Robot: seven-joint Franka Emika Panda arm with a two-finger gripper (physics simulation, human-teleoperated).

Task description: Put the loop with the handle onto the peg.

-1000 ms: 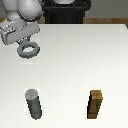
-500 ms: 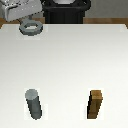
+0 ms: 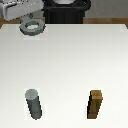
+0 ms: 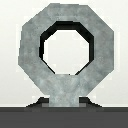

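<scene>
So the exterior view gives the whole layout: white bench, the peg standing near the front at about 7 o'clock, and a brown wooden block at roughly 5 o'clock, well apart from it. The wrist view shows none of that, just the loop with the handle filling the picture.

The gripper sits way up at 11 o'clock in the exterior view, and the loop hangs right under it, far from the peg. The stubby handle runs up into the gripper, so it looks clamped on that, though the fingers themselves aren't really visible.

The loop is flat, grey, octagonal-looking with an octagonal hole.
</scene>
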